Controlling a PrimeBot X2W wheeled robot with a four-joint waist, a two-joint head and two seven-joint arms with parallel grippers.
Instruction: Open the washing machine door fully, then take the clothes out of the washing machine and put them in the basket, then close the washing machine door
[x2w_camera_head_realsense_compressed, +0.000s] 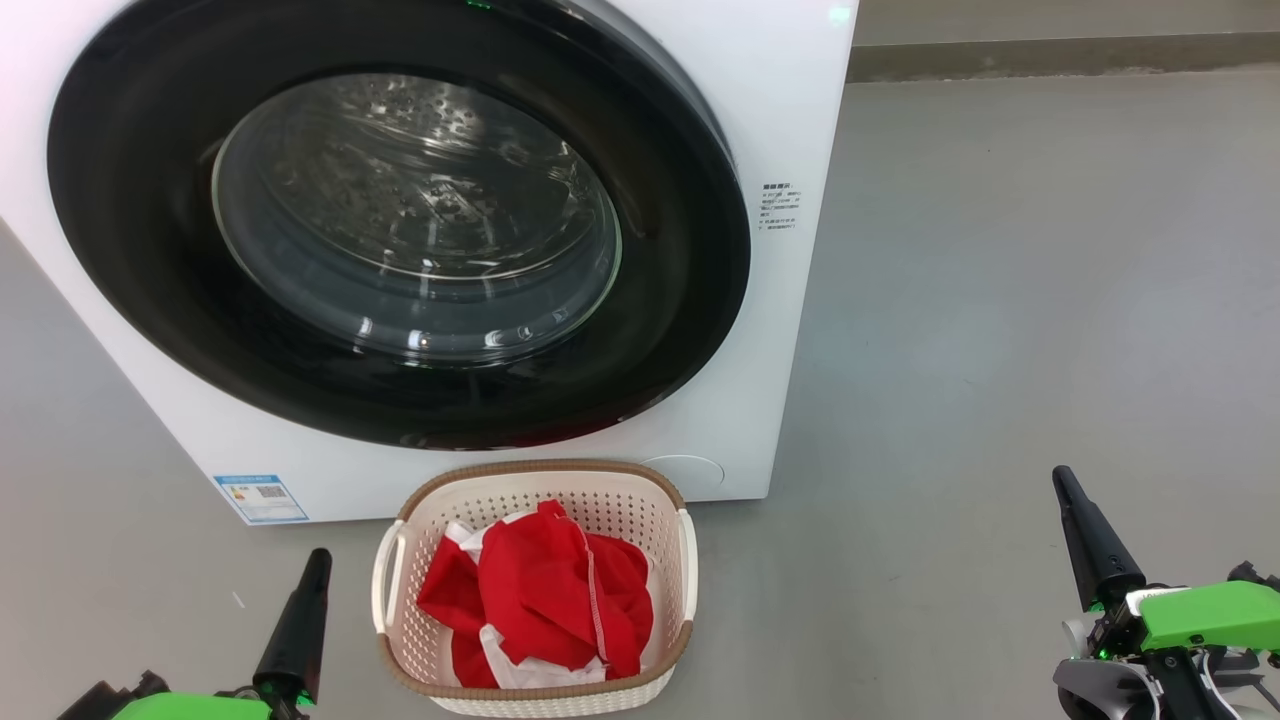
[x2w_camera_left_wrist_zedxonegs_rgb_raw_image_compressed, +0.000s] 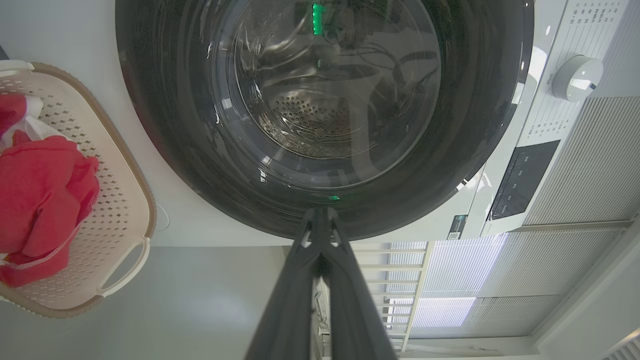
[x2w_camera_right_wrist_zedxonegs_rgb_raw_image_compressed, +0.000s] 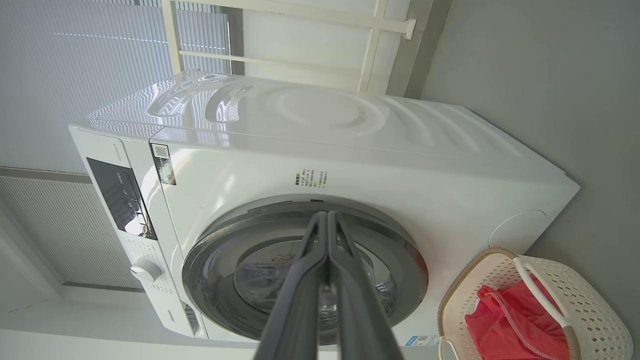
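Door shut, clothes in the basket

We've got the door (x2w_camera_head_realsense_compressed: 130, 250) closed flat on the washer (x2w_camera_head_realsense_compressed: 790, 120), filling the upper left. The clothes (x2w_camera_head_realsense_compressed: 540, 590) sit in the basket (x2w_camera_head_realsense_compressed: 600, 500) at bottom centre, on the floor (x2w_camera_head_realsense_compressed: 1000, 300). Left tool (x2w_camera_head_realsense_compressed: 318, 560) lower left and right tool (x2w_camera_head_realsense_compressed: 1063, 478) lower right both have fingers pressed together, holding nothing.

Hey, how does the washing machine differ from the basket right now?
The washing machine is a big white box; the basket is small and cream. The washing machine's door is shut, the basket open-topped. Through the glass the washing machine looks empty; the basket holds the red clothes. Both stand on the grey floor.
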